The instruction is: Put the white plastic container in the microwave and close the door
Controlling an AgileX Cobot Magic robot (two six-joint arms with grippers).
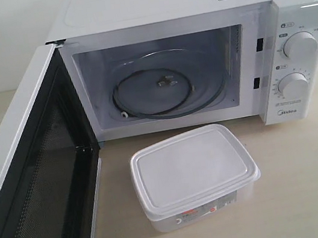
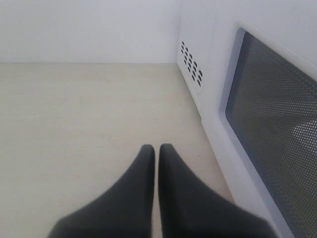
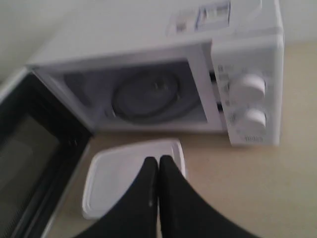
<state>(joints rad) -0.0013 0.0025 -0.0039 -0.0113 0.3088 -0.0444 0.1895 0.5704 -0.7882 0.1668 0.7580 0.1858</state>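
The white plastic container sits lidded on the table in front of the microwave, its red-and-white label facing forward. The door is swung wide open to the left, and the glass turntable shows inside the cavity. No gripper appears in the exterior view. In the right wrist view my right gripper is shut and empty, hovering above the container, with the microwave beyond. In the left wrist view my left gripper is shut and empty over bare table, beside the outer face of the door.
Two round knobs sit on the microwave's right panel. The light wooden table extends to the right of the container. A white wall stands behind the table. Vent holes mark the microwave's side.
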